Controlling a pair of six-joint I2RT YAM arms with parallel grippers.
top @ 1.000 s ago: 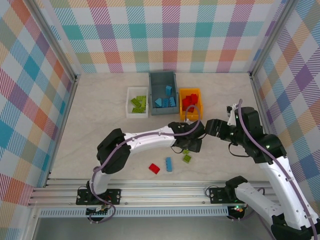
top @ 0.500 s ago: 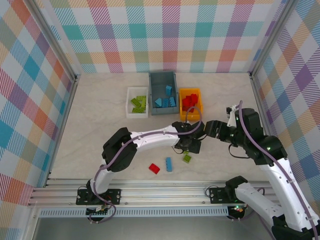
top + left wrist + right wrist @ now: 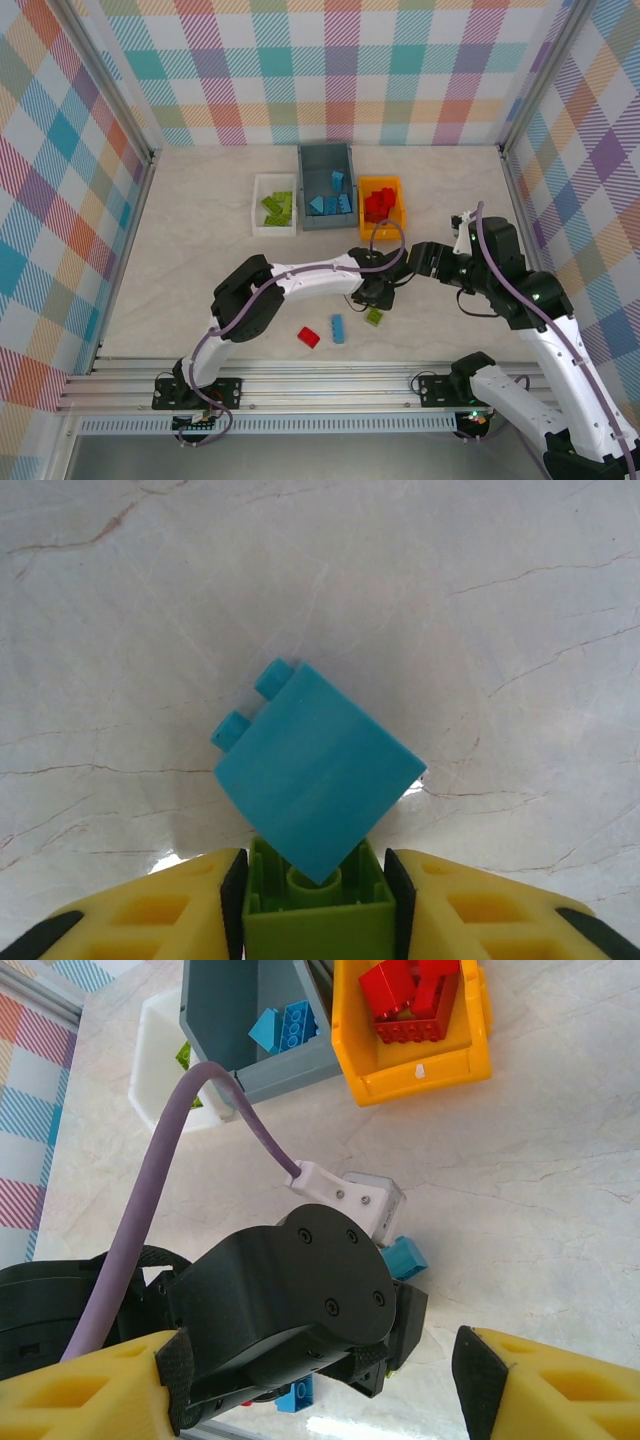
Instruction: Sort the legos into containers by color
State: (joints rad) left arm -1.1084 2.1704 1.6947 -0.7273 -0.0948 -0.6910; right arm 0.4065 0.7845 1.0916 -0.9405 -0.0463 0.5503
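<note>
Btwn the left gripper's [image 3: 316, 905] pads, on the marble table [image 3: 500, 630] in front of the orange-yellow bin [image 3: 381, 180], sat a lime green lego [image 3: 318, 932], not yet clamped, w/ a tilted blue lego [image 3: 315, 780] touching its far edge. Right gripper [image 3: 320, 1365] hung alongside, jaws wide, empty.

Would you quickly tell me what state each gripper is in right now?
Left gripper: closing on a lime green lego.
Right gripper: open, holding nothing.
</note>
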